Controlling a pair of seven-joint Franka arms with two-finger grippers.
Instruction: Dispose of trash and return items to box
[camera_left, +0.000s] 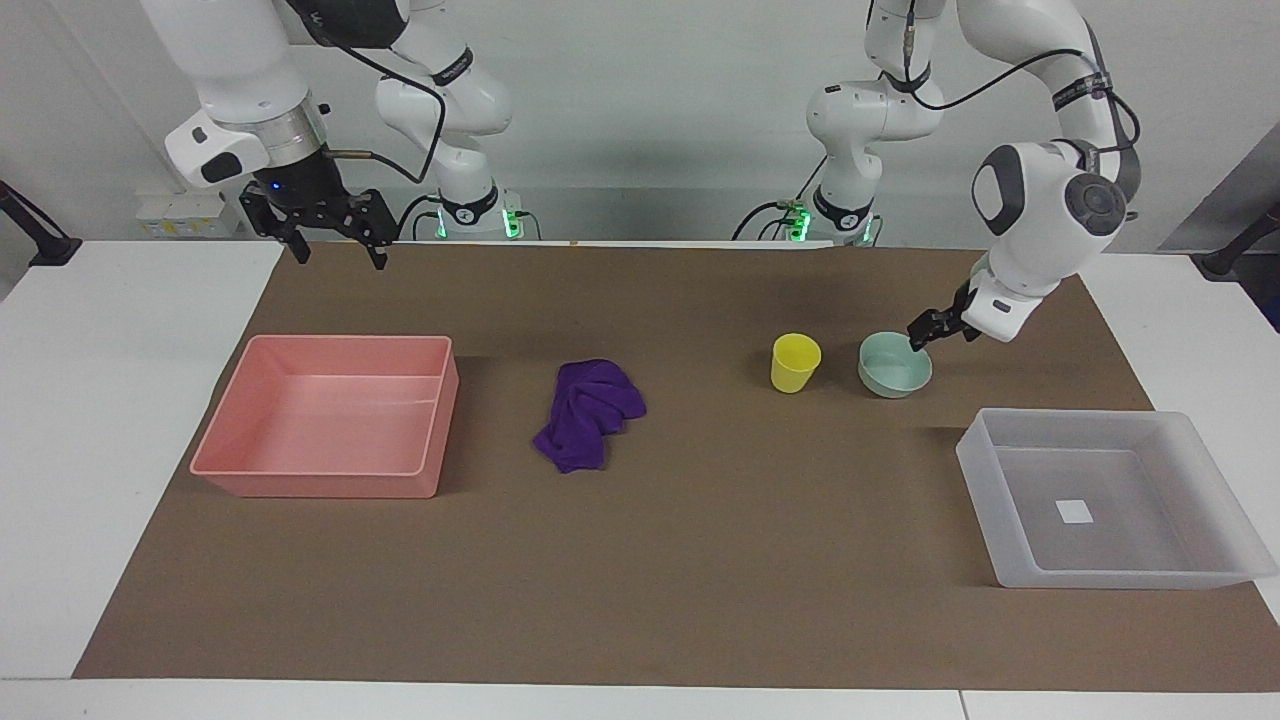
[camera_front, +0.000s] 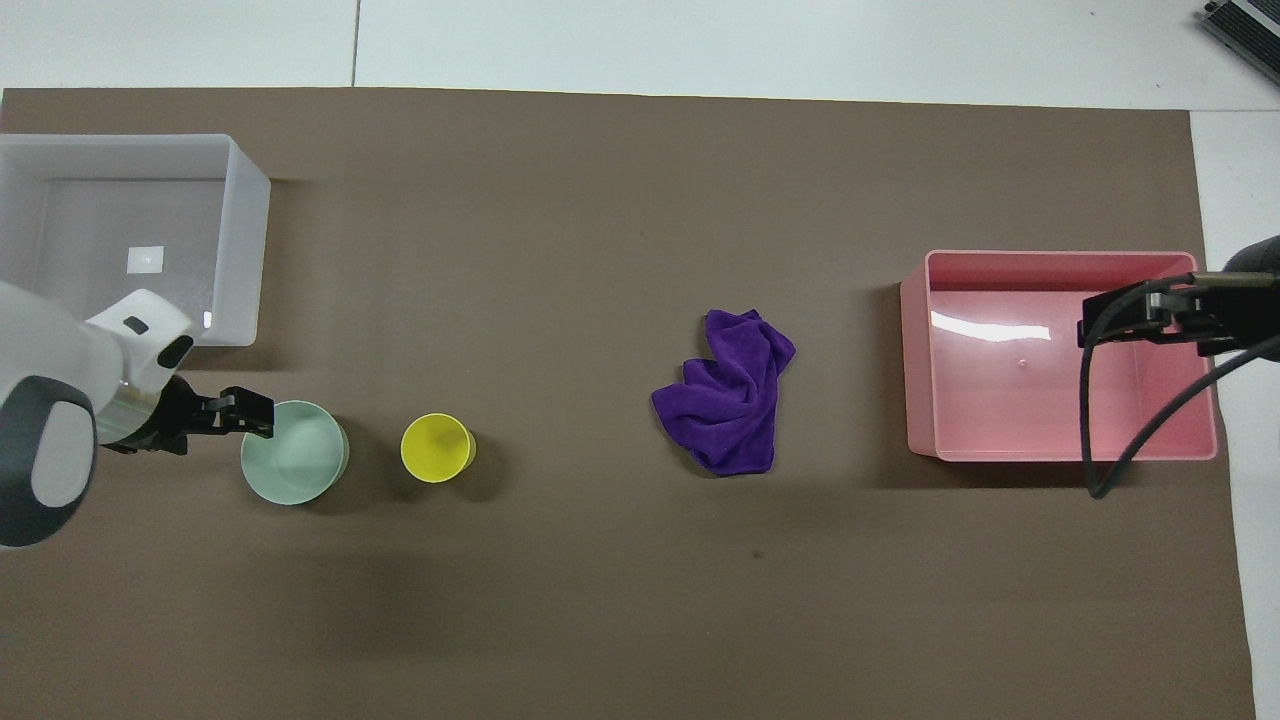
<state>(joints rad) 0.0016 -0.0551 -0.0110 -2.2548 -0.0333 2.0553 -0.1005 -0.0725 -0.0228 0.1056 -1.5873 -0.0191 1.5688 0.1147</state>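
Item 1, green bowl (camera_left: 895, 365): upright on the brown mat (camera_left: 640, 600) of the desk, taken here as the landmark. Not yet in the box.

Item 2, yellow cup (camera_left: 795, 362): upright just beside the bowl, toward the right arm's end. Apart from it.

Item 3, purple rag (camera_left: 588, 412): crumpled on the mat, well apart from the bowl toward the right arm's end, slightly farther from the robots.

Item 4, clear box (camera_left: 1105, 497): near the bowl, farther from the robots, toward the left arm's end. Holds only a white square (camera_left: 1075, 512).

Item 5, pink bin (camera_left: 330, 415): well apart from the bowl, at the right arm's end past the rag. Nothing in it.

Item 6, left gripper (camera_left: 925, 333): low at the bowl's rim on the side toward the left arm's end. Its jaws are parted; whether they are touching the rim cannot be told.

Item 7, right gripper (camera_left: 335, 240): waiting, raised, jaws spread and holding nothing.

Risks, as judged: a thin rim pinch could slip and the bowl tilt or drop on lifting; a sideways nudge could slide the bowl into the cup and tip it.
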